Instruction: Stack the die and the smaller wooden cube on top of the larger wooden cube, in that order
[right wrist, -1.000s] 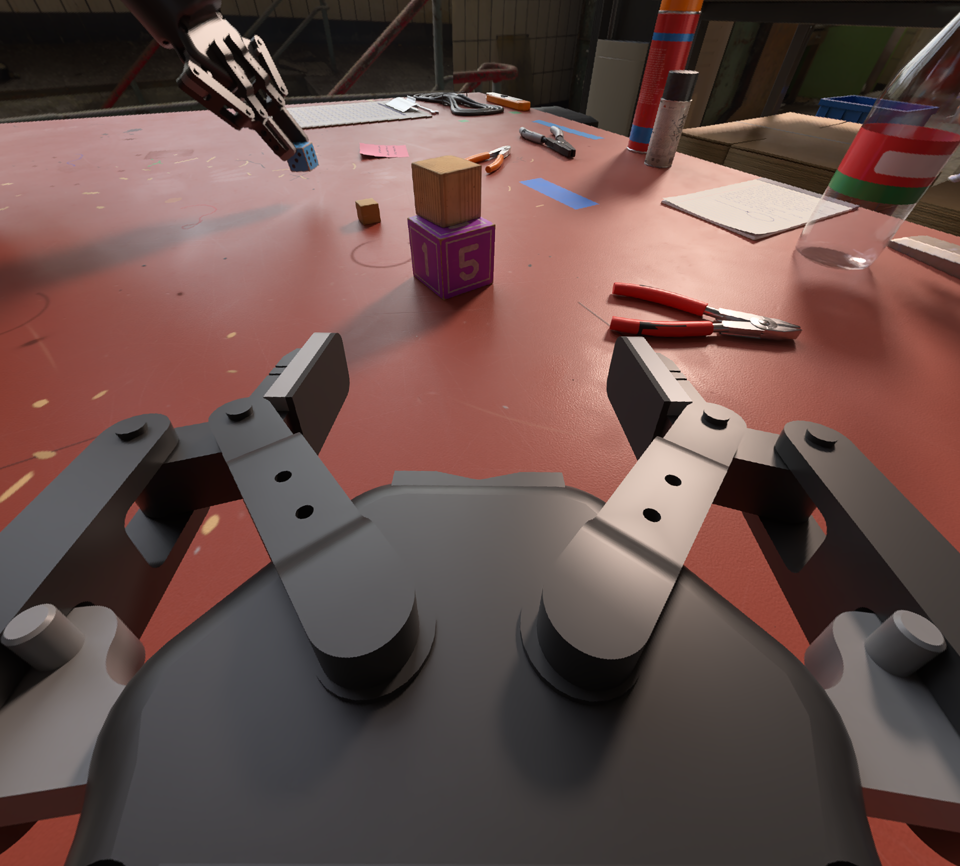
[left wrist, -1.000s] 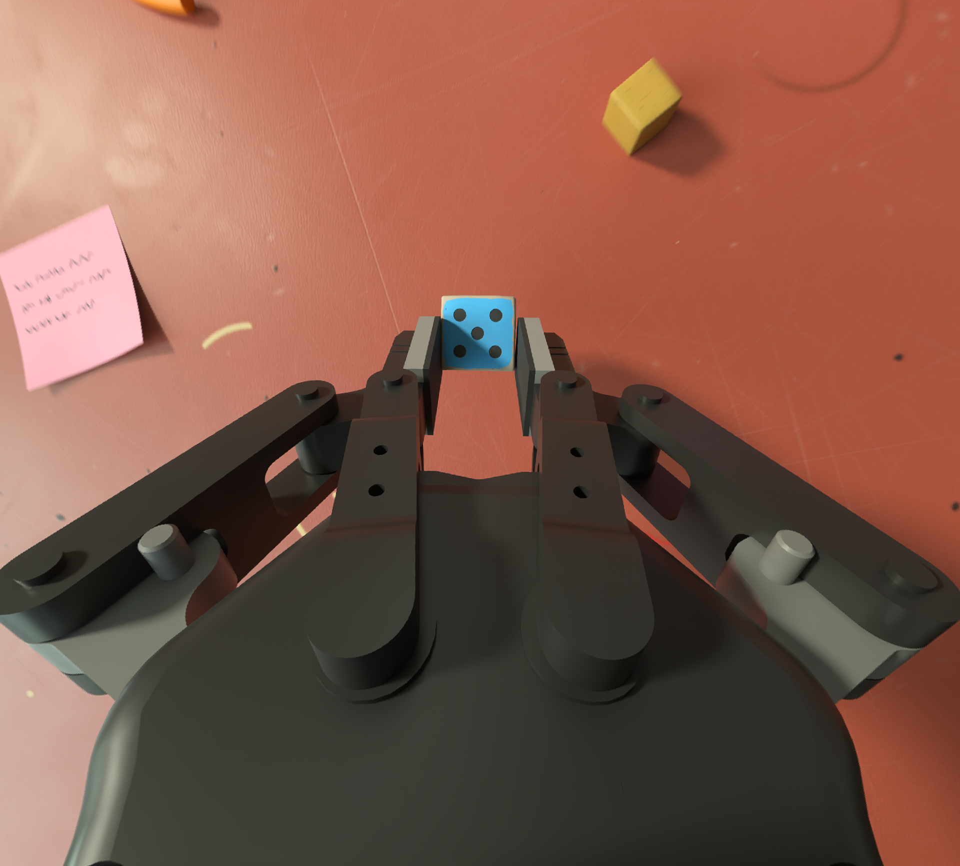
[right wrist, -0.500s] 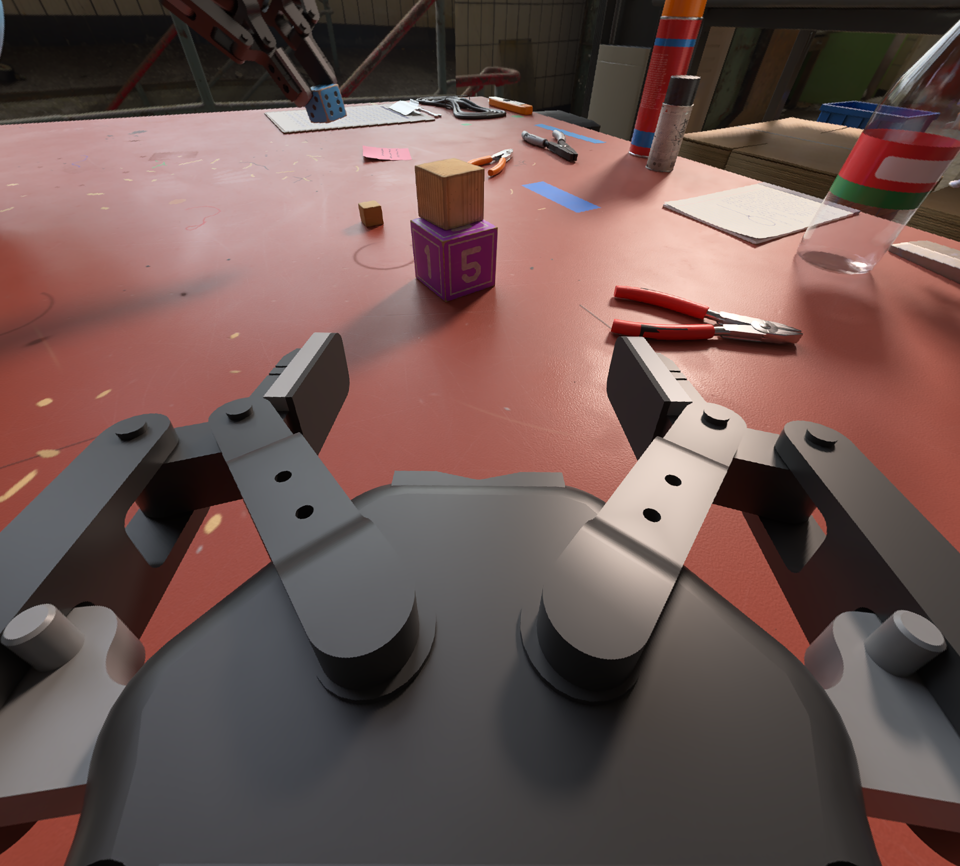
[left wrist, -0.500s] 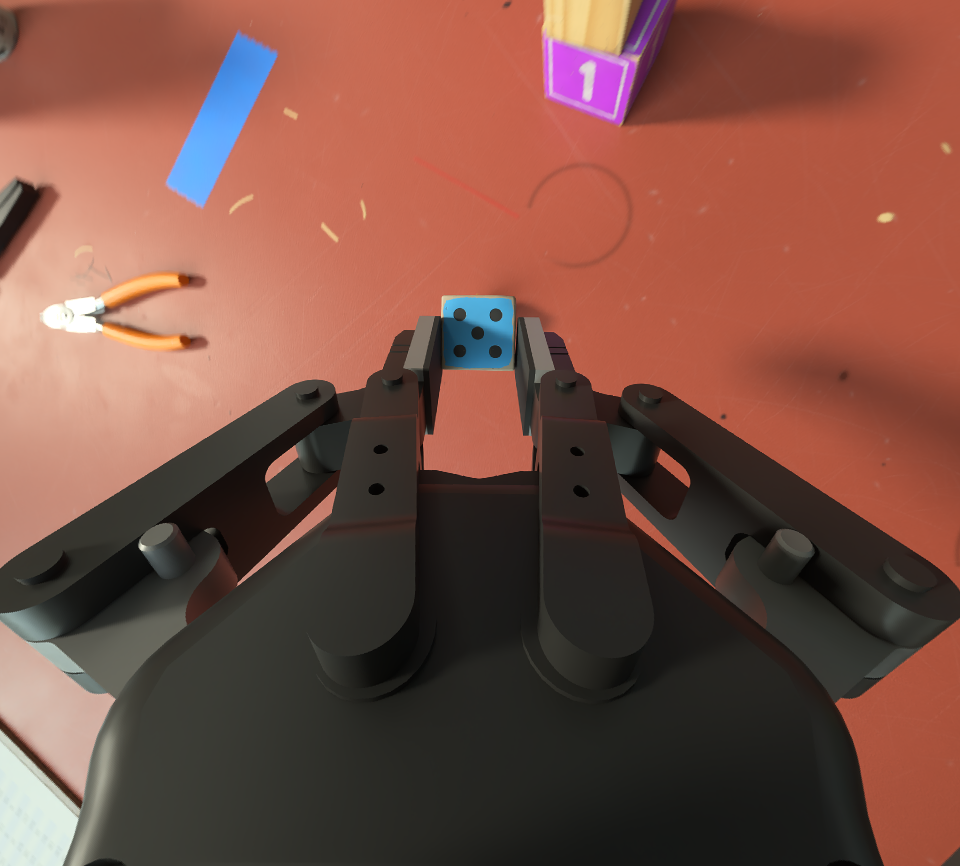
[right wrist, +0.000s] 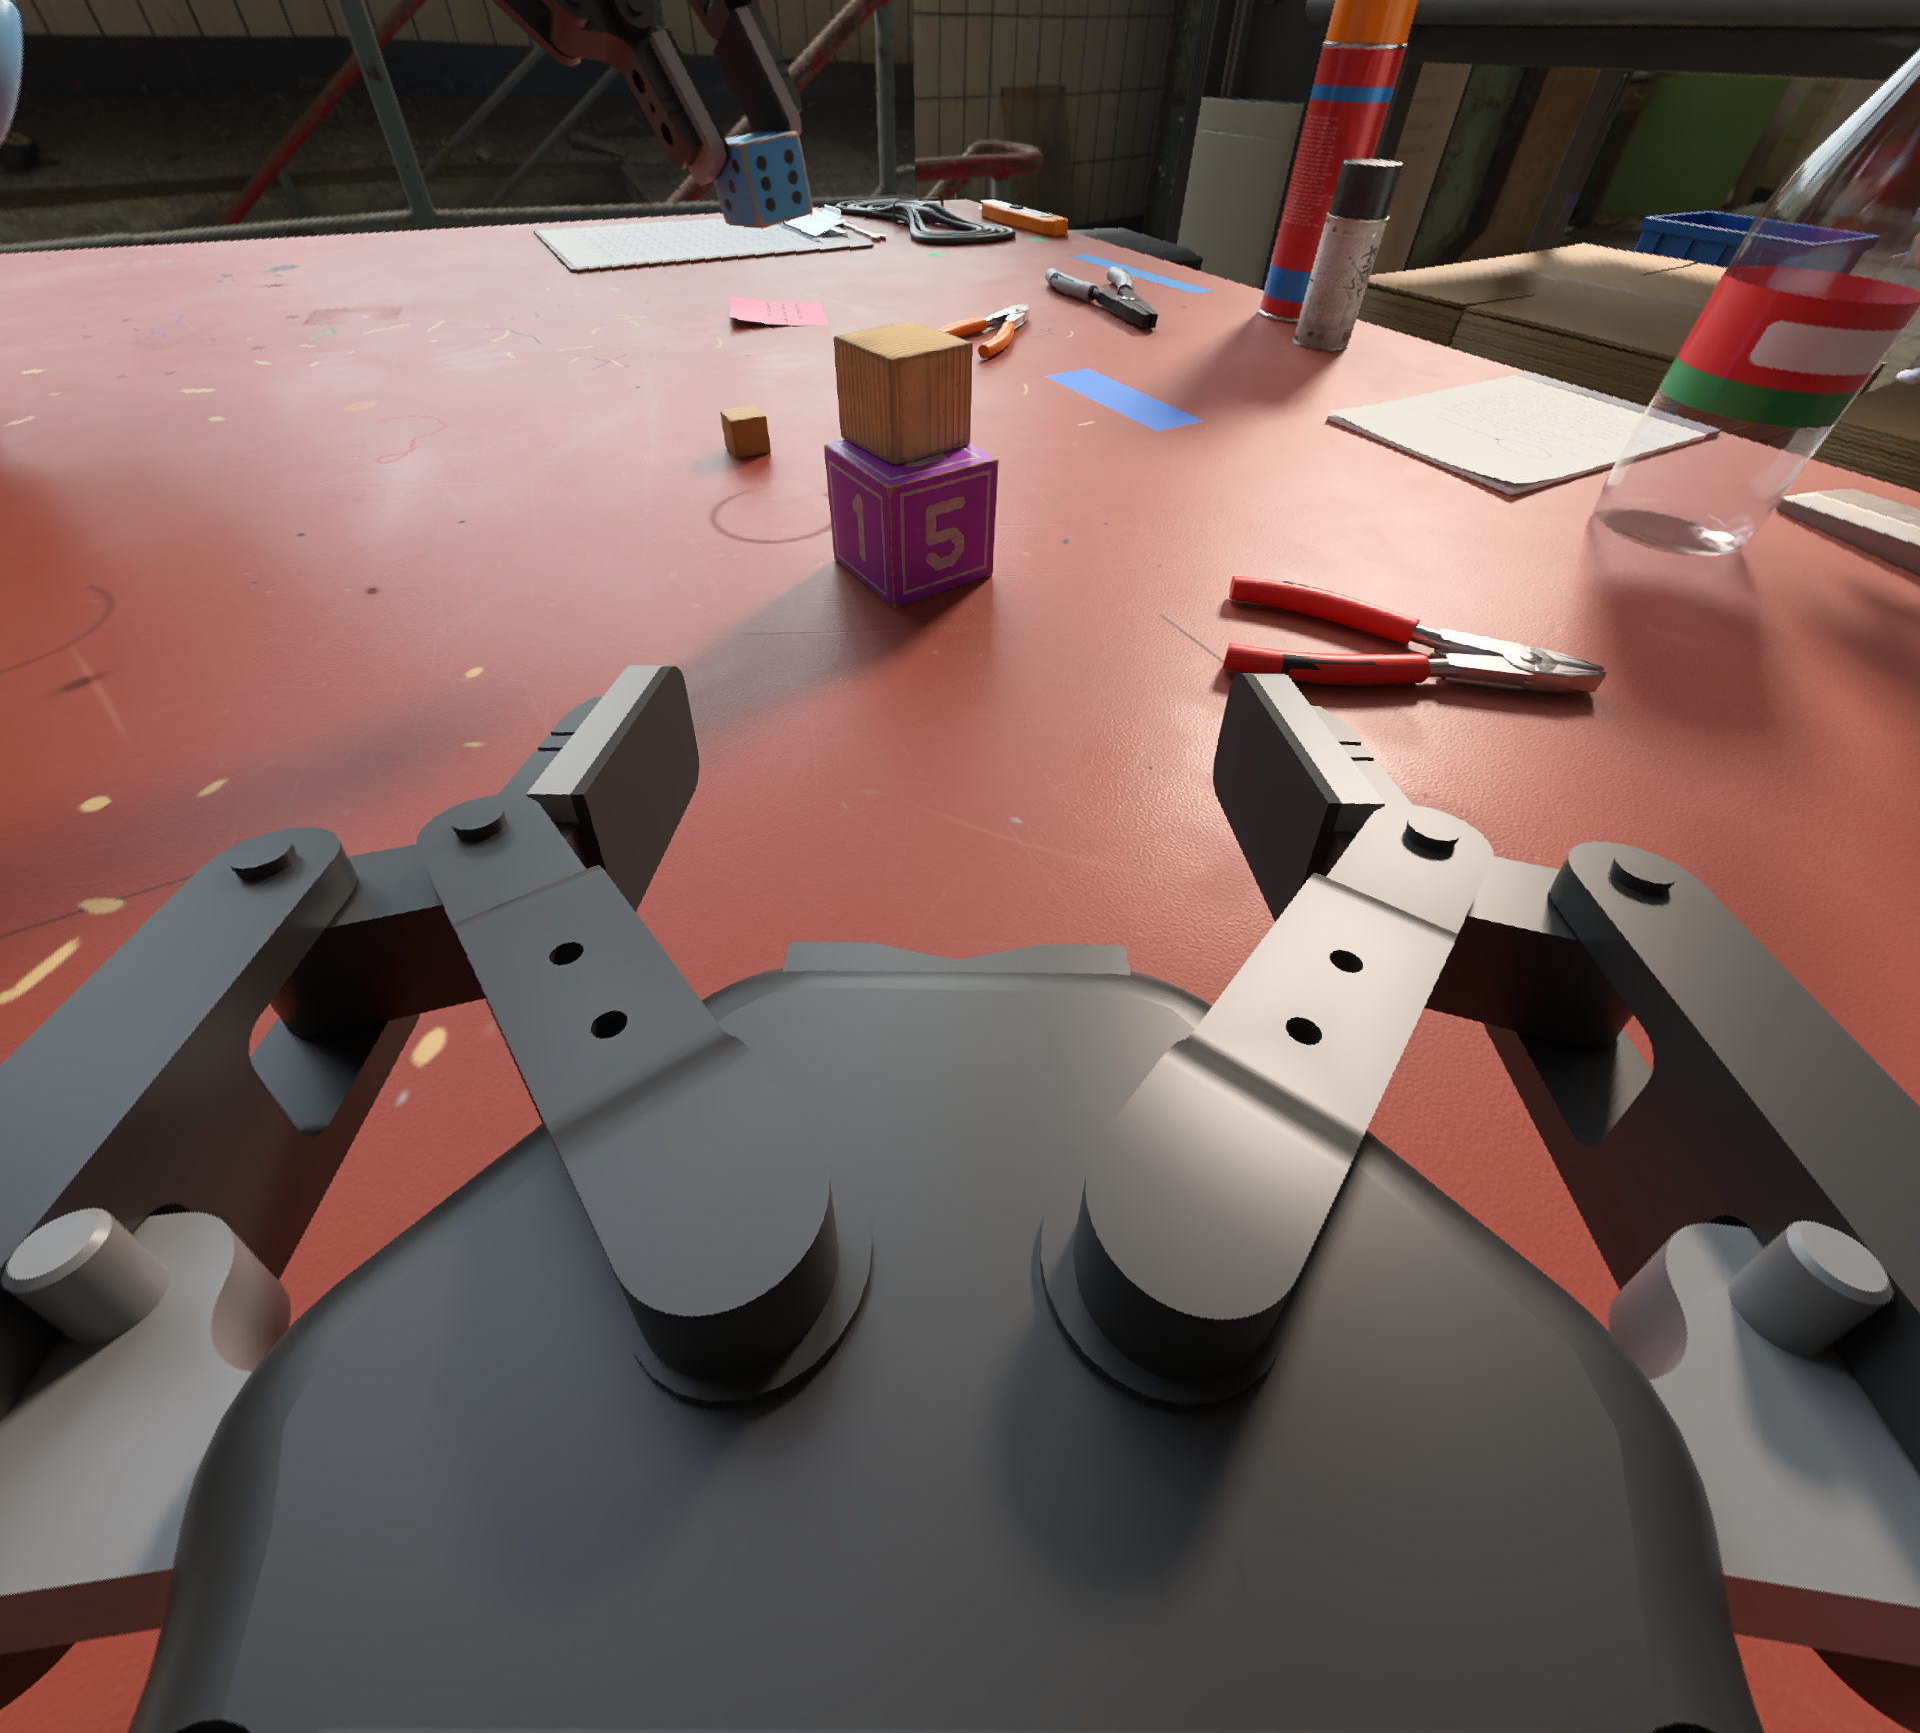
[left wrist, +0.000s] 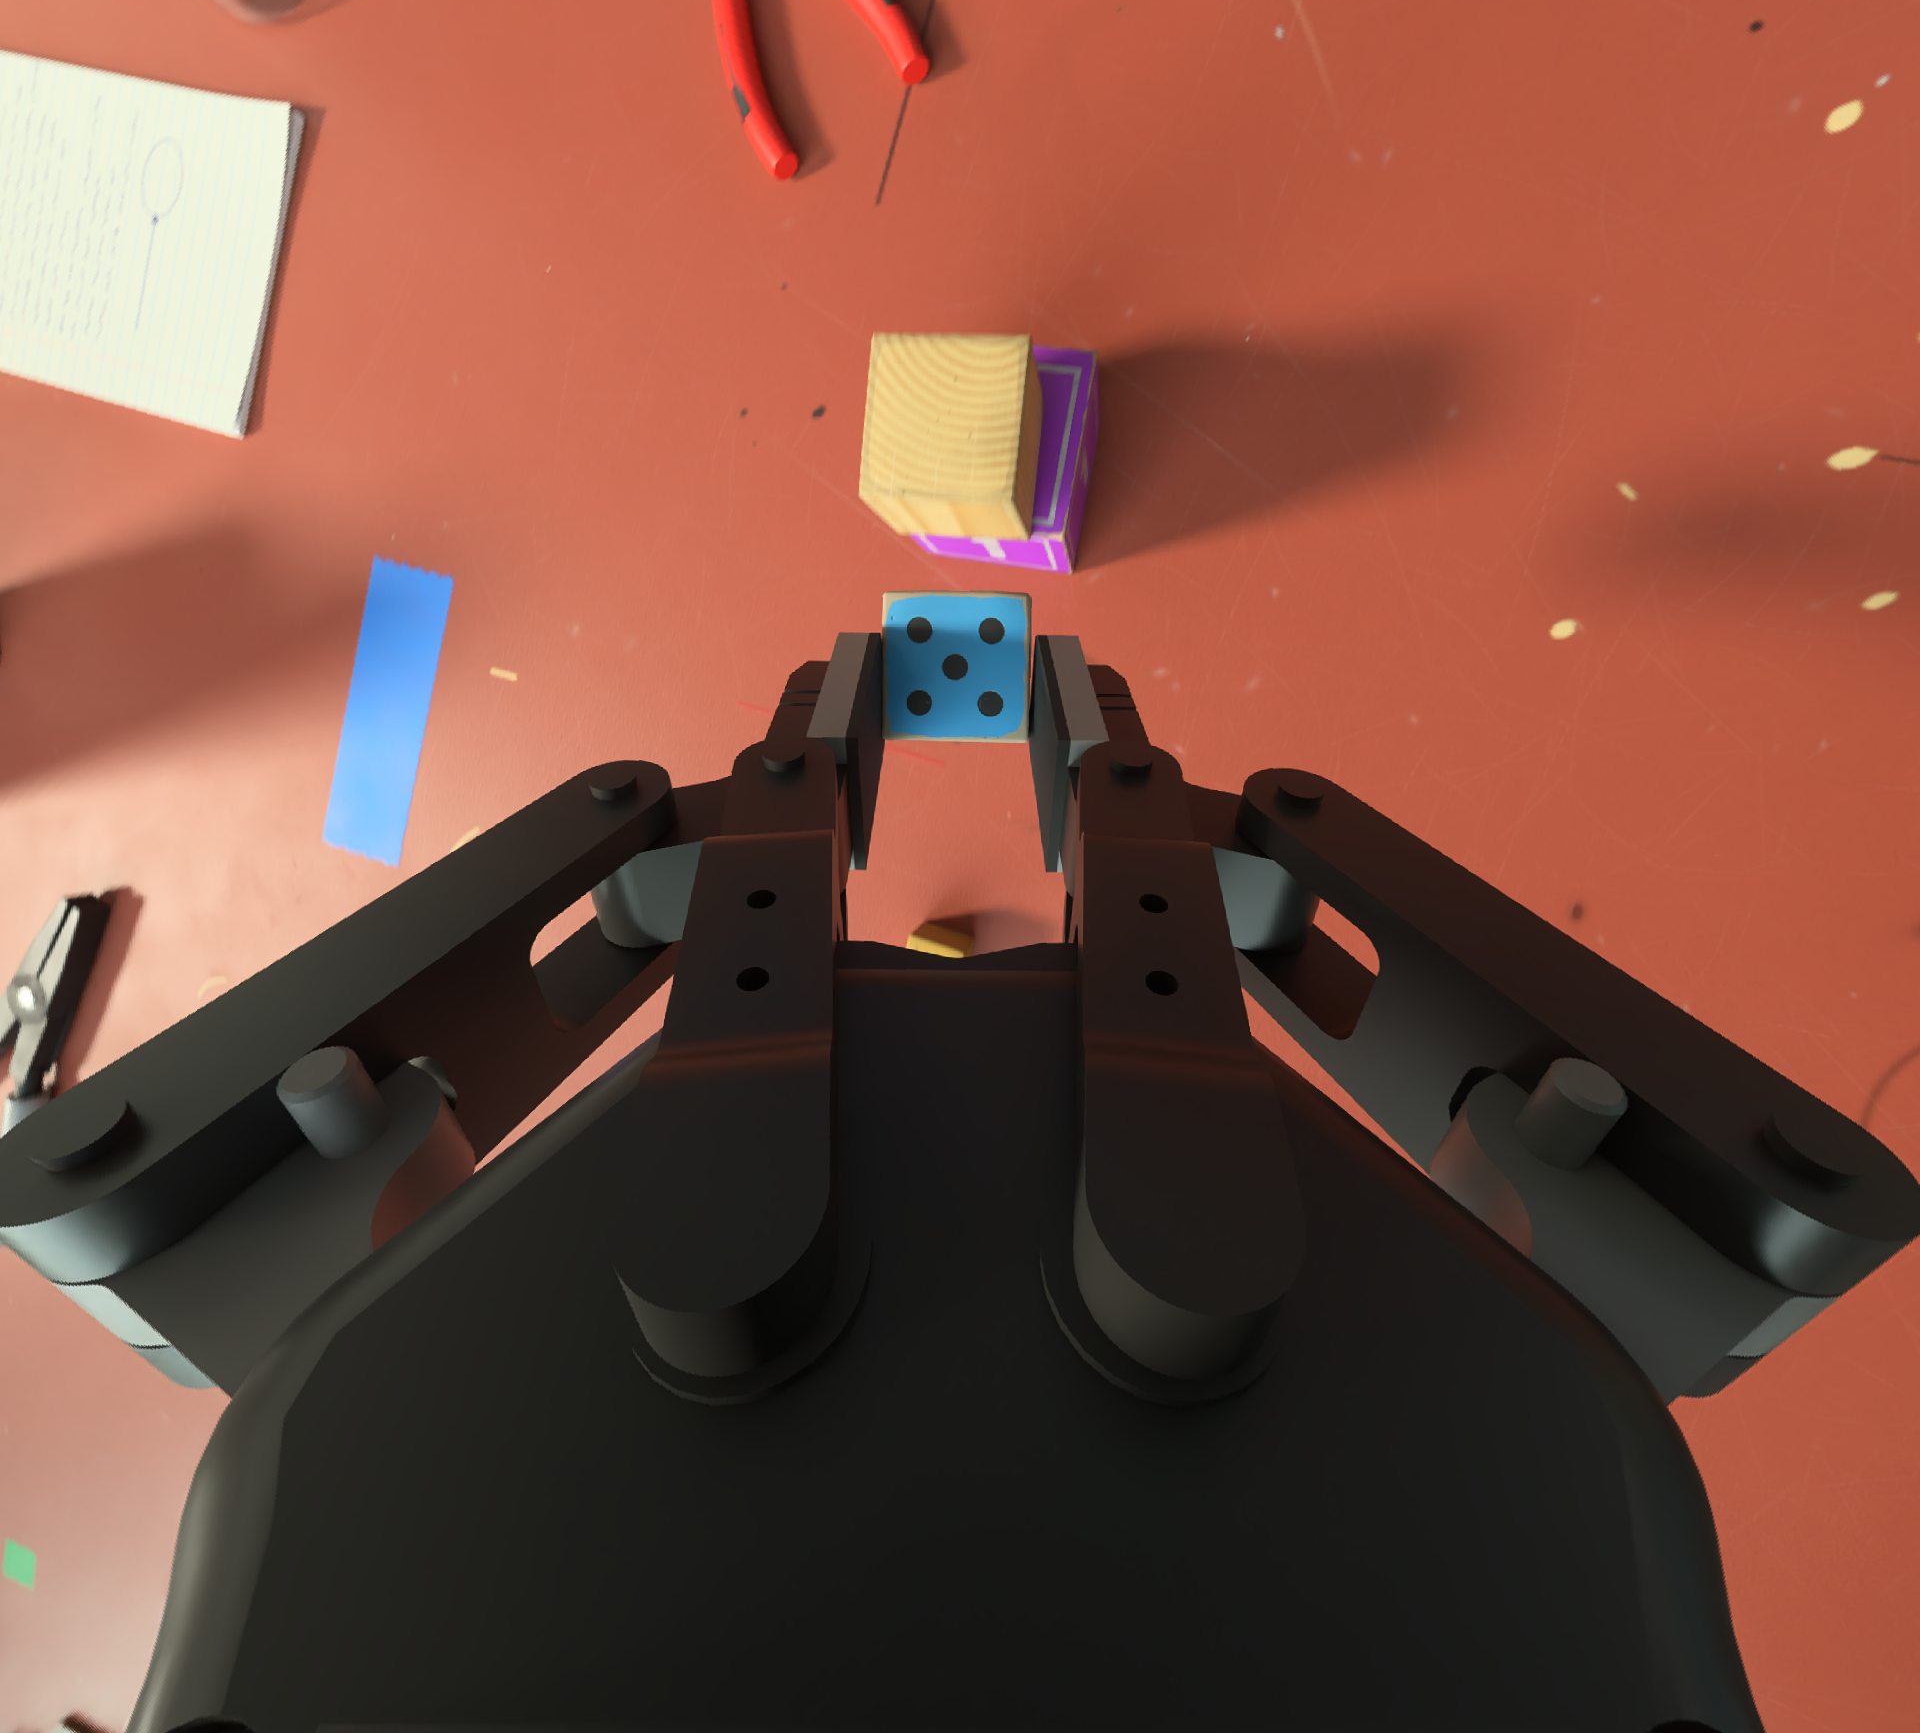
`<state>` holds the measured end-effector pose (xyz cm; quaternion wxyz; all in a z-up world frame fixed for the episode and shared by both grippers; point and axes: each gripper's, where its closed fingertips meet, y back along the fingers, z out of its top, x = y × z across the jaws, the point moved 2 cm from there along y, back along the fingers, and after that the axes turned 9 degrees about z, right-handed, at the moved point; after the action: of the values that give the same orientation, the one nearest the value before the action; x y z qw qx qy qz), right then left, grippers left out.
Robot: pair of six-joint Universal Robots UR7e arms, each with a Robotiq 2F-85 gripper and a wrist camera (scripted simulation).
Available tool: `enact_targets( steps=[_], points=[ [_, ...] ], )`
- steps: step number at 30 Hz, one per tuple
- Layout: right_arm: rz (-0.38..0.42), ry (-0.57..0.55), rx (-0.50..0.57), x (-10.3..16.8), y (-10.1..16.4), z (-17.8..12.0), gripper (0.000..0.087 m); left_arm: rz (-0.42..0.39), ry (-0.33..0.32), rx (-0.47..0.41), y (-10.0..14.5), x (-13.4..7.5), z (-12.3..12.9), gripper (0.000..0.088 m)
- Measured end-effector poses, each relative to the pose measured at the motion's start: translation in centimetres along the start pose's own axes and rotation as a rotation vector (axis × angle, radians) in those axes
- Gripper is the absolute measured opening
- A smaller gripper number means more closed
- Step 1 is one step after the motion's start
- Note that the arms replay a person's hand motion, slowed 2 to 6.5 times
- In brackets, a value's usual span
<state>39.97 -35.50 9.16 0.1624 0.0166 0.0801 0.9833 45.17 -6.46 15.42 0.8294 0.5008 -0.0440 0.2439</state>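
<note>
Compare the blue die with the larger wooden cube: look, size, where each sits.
The blue die is blue with black pips; the larger wooden cube is plain grained wood. The die is smaller than the cube. The die hangs clamped in the left gripper above the table; the cube rests on a purple block. Both are cubes.

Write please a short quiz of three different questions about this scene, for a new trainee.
1. True or false: the left end effector holds the blue die above the table.
2. What does the larger wooden cube rest on?
A. bare table
B. purple block
C. notepad
3. Fill in: the right end effector is ____.

Key: 1 true. 2 B, the purple block. 3 open; its fingers are spread, with nothing between them.
</note>
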Motion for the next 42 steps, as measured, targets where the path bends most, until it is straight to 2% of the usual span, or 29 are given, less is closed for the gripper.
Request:
enact_targets(
  steps=[8,16,29,42],
  points=[
    [0.001,-0.003,-0.003,0.0,0.0,0.0,0.0854,-0.068,-0.082,0.000,-2.2,-0.5,3.1,0.0257],
    [0.002,-0.003,-0.003,0.0,0.0,0.0,0.0854,-0.100,-0.137,0.032,-4.1,-0.2,4.1,0.0257],
    [0.003,-0.005,-0.002,0.0,0.0,0.0,0.0854,-0.150,-0.120,0.056,-5.5,0.4,4.4,0.0257],
    [0.003,-0.005,0.000,0.0,0.0,0.0,0.0854,-0.164,-0.085,0.029,-6.3,0.4,4.6,0.0257]
  ],
)
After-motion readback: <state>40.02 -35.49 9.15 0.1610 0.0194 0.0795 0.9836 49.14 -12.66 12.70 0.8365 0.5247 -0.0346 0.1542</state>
